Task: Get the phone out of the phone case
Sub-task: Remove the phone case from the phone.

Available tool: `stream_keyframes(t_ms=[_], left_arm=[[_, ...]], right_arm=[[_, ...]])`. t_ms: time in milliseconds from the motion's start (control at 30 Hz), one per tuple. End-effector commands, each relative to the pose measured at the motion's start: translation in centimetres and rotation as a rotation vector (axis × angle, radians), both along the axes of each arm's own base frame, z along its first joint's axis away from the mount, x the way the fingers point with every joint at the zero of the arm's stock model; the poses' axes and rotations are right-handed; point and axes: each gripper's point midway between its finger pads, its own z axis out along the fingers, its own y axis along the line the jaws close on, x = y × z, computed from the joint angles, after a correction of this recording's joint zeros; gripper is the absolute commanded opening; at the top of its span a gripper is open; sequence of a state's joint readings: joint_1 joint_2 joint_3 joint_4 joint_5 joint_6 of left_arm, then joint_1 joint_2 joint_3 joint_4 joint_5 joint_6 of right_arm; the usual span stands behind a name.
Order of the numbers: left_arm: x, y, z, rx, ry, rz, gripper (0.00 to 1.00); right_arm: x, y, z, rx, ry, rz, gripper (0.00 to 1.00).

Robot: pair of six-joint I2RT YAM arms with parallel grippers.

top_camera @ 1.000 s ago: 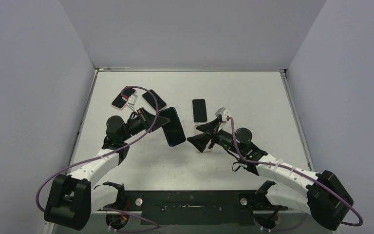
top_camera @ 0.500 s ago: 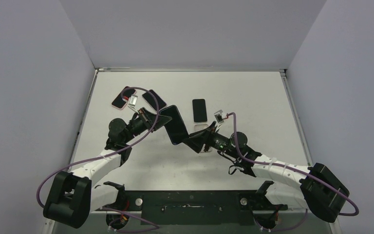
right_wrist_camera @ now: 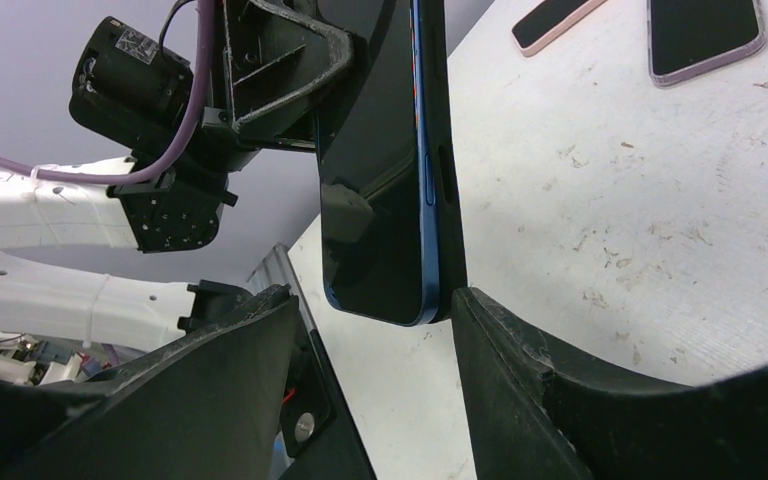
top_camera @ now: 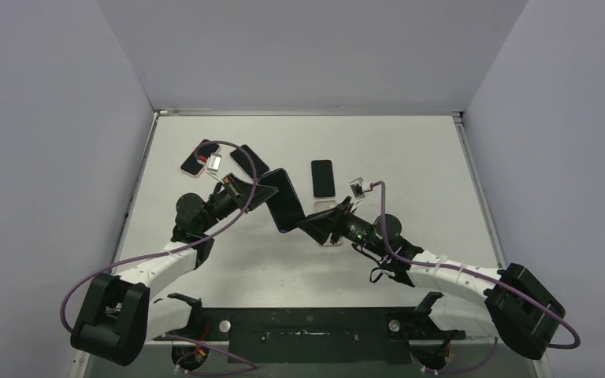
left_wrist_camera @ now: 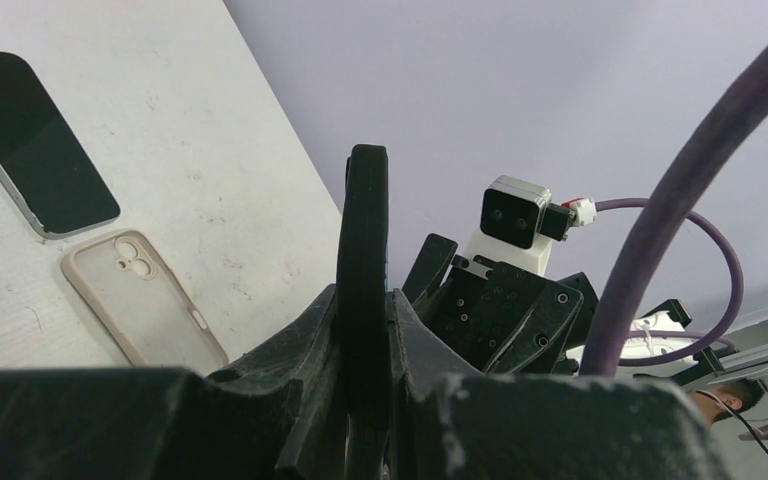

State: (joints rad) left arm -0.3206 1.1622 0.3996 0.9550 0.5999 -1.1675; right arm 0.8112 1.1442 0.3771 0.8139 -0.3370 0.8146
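- I see the left gripper (top_camera: 263,191) with its jaws clamped on the cased phone (top_camera: 283,203);
- right gripper (top_camera: 313,225) at its 5 o'clock; jaws apart, straddling the phone's end.

I'm running a robotics lab cell: a white table (top_camera: 410,150) boxed in by plain grey walls (top_camera: 47,118), left arm (top_camera: 165,264) and right arm (top_camera: 449,276) bolted to a black rail (top_camera: 307,331), loose purple cables (top_camera: 222,142), a phone (top_camera: 282,201) raised between the arms, and more handsets (top_camera: 323,178) laid out flat.
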Motion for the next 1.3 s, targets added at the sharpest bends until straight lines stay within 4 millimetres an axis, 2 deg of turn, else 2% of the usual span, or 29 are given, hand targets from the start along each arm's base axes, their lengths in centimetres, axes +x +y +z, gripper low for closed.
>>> stream_keyframes(t_ms=[0,400,667,900,1100,1267], left_arm=[[-0.2,0.1,2.7,-0.042,-0.110,0.033,0.00],[0.3,-0.1,2.4,0.014,-0.112,0.076,0.00],[0.2,0.3,3.5,0.000,-0.139,0.102,0.00],[0.5,0.3,3.0,0.000,-0.119,0.106,0.00],[0.4,0.2,2.8,-0.015,-0.102,0.101,0.00],[0.0,0.0,3.0,-0.050,-0.096,0.073,0.00]], right_arm=[[-0.8,0.1,3.5,0.103,-0.063,0.030,0.57],[-1.1,-0.7,3.0,0.097,-0.072,0.019,0.58],[-0.3,-2.1,2.4,0.054,-0.087,-0.043,0.63],[-0.4,-2.1,3.1,0.068,-0.101,-0.038,0.64],[-1.0,-1.3,3.3,0.086,-0.091,0.004,0.63],[-0.7,-1.3,2.9,0.077,-0.081,-0.011,0.61]])
